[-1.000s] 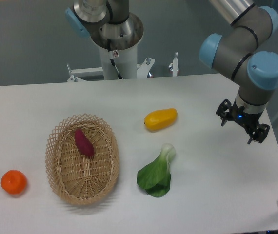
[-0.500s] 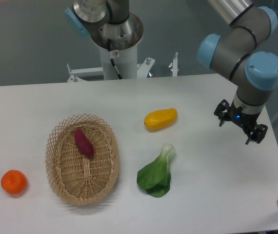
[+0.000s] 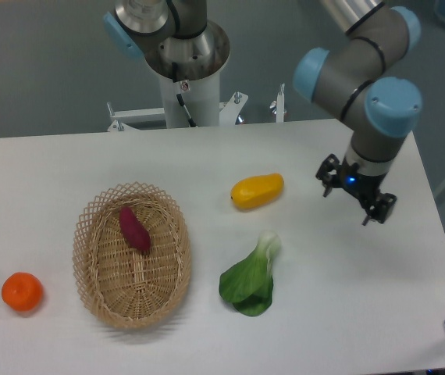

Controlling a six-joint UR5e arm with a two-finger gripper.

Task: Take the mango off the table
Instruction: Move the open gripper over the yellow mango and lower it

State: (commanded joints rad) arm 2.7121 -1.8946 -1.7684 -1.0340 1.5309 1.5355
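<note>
The mango is a smooth yellow-orange oblong fruit lying on the white table, right of centre. My gripper hangs over the table to the right of the mango, about a hand's width away and apart from it. Its two fingers are spread open with nothing between them. The arm's grey and blue wrist rises above it.
A wicker basket at left centre holds a purple sweet potato. A green bok choy lies in front of the mango. An orange tangerine sits at the front left. The robot base stands behind the table.
My gripper and wrist have moved left, toward the mango, and slightly up in the picture. The fruits and basket have not moved.
</note>
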